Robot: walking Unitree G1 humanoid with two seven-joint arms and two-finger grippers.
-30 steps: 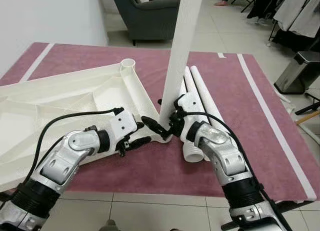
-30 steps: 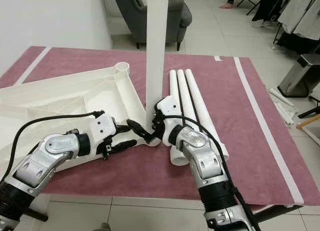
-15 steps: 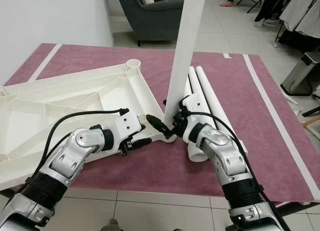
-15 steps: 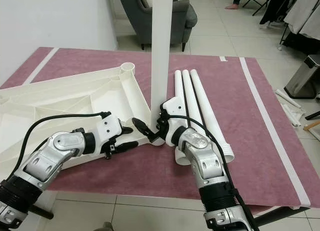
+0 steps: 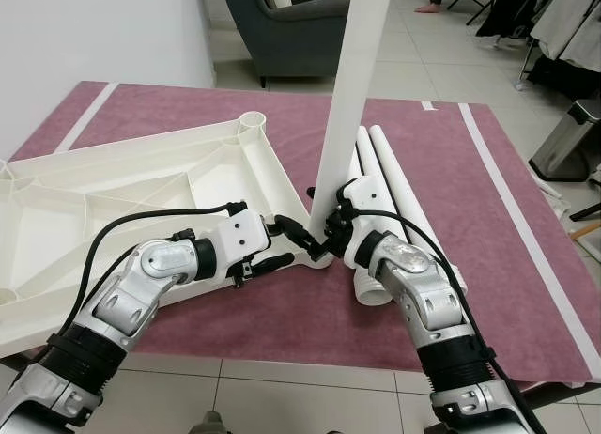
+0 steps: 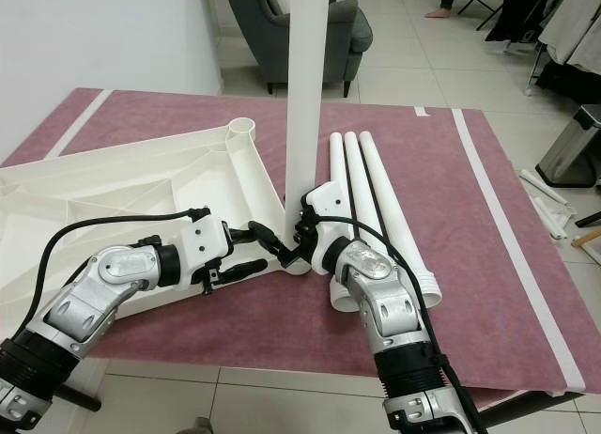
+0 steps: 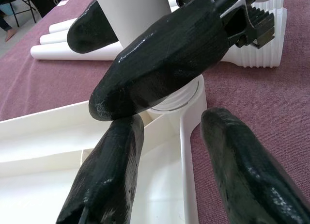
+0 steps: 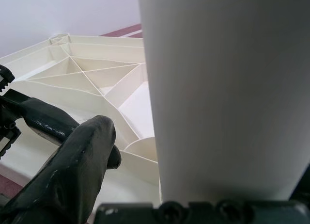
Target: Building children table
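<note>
While a maroon rug carries everything, the upturned white children's table top lies on its left half, ribbed underside up (one round socket at its far corner). At its near right corner an upright white leg stands in the corner socket, the right claw open around its base. Three spare legs lie side by side just to the right, near the rug's middle. Beside that corner, the left claw hangs released, fingers spread astride the table top's edge.
</note>
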